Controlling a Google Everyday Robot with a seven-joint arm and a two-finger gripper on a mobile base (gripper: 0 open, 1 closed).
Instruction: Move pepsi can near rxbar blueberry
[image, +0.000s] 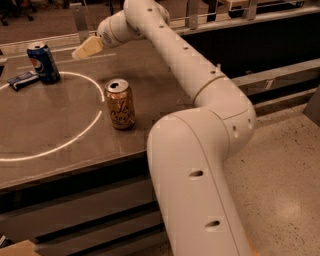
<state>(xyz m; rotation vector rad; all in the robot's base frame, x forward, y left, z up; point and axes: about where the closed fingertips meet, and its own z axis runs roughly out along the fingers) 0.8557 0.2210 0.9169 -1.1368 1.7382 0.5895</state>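
Standing upright at upper left of the surface (55, 127): pepsi can (43, 62), just beside rxbar (22, 80). Gripper (86, 48) right of can, clear of it; its opening cannot be told. Judged thin-walled, smooth, dentable: hold mid-body, lightly.

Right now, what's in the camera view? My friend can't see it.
A dark blue Pepsi soda can stands beside a small flat dark blue snack bar at the far left of a brown table. The white robot arm hangs its tan claw apart from them, holding nothing, and a gold-tan soda can stands nearer the middle.
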